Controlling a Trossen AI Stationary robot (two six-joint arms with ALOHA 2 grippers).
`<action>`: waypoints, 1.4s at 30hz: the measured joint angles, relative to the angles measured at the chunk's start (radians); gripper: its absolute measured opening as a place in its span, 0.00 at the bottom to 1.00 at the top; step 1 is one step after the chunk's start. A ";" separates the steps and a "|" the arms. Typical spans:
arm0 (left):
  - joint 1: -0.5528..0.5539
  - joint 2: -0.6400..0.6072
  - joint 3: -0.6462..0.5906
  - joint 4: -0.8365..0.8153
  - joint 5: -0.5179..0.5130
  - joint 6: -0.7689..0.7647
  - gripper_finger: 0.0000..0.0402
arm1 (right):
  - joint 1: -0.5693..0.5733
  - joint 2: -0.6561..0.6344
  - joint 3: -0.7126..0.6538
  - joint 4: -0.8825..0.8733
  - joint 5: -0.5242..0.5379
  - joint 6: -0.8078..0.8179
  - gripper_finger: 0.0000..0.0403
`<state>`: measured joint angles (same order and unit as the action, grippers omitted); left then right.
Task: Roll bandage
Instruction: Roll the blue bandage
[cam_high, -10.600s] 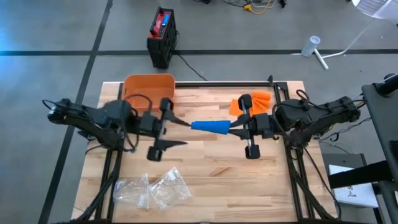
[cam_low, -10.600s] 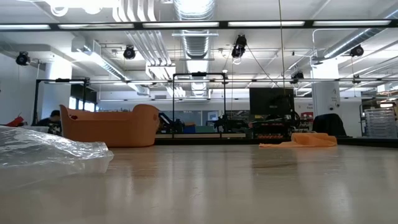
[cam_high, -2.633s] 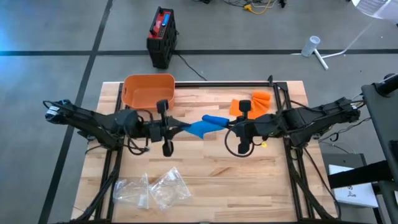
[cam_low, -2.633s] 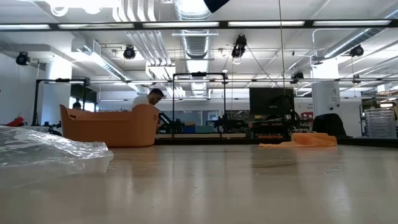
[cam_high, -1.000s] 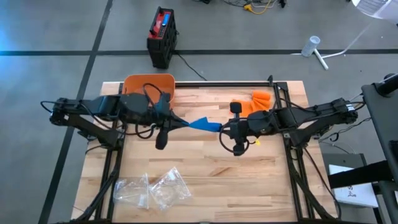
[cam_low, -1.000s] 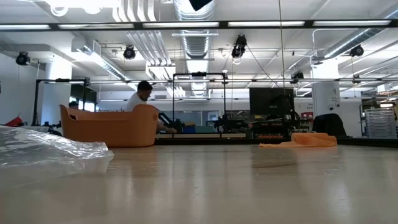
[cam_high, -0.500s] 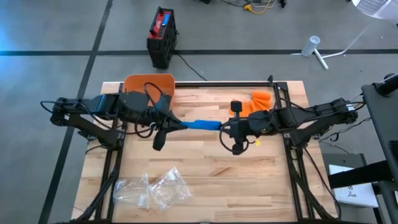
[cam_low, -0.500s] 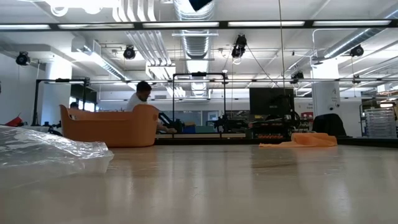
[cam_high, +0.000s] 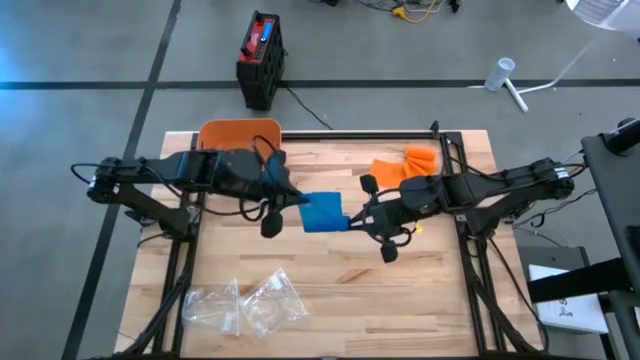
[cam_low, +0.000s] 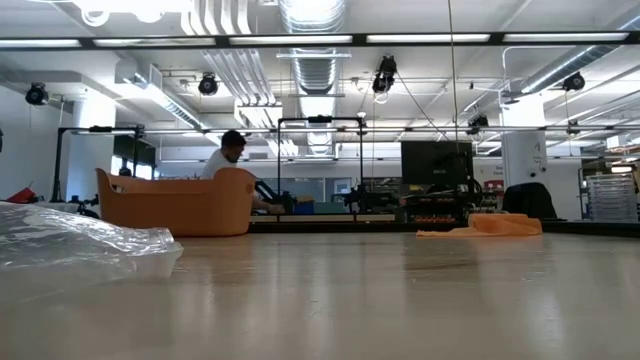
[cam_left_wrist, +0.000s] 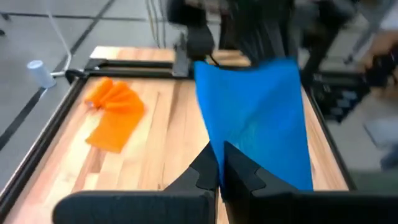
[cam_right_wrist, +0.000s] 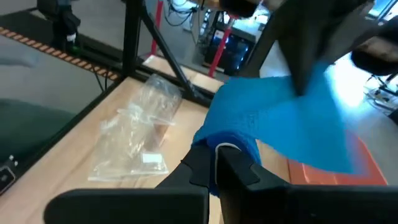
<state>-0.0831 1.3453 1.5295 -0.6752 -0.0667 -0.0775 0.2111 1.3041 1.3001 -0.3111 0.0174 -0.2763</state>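
A blue bandage (cam_high: 323, 212) hangs spread as a broad sheet between my two grippers over the middle of the table. My left gripper (cam_high: 297, 200) is shut on its left end, also in the left wrist view (cam_left_wrist: 219, 167). My right gripper (cam_high: 352, 220) is shut on its right end, where the cloth is bunched into a small roll (cam_right_wrist: 235, 140). Neither gripper nor the bandage shows in the low view. My left gripper pinches the bandage's left edge (cam_left_wrist: 231, 148) between its two fingers, coming level from the table's left. The sheet stands beyond the fingers, lifted clear of the table. My right gripper pinches the bunched, rolled end (cam_right_wrist: 231, 144) between its two fingers, coming level from the table's right. That end is clear of the table; the sheet runs on to the other gripper.
Orange bandages (cam_high: 402, 165) lie at the back right. An orange basket (cam_high: 238, 132) stands at the back left, partly under my left arm. Clear plastic bags (cam_high: 245, 305) lie near the front left edge. A person moves in the room behind the table.
The bandage has gone from a narrow twisted strip to a broad flat sheet between the grippers. Both wrists have turned, and my right gripper has shifted slightly toward the table's near edge. My left gripper has closed and my right gripper has stayed shut on it.
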 joint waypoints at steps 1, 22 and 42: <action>-0.004 0.001 0.000 -0.019 0.014 0.007 0.00 | 0.000 -0.005 0.004 0.003 0.000 0.003 0.01; -0.115 0.032 -0.010 0.137 0.061 0.105 0.21 | 0.000 -0.012 0.048 0.096 -0.235 0.028 0.01; -0.145 -0.048 -0.018 0.177 -0.025 0.323 0.26 | 0.006 -0.043 0.048 0.210 -0.362 0.057 0.01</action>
<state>-0.2286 1.2969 1.5114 -0.4979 -0.0919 0.2452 0.2172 1.2609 1.3483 -0.1012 -0.3448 -0.2195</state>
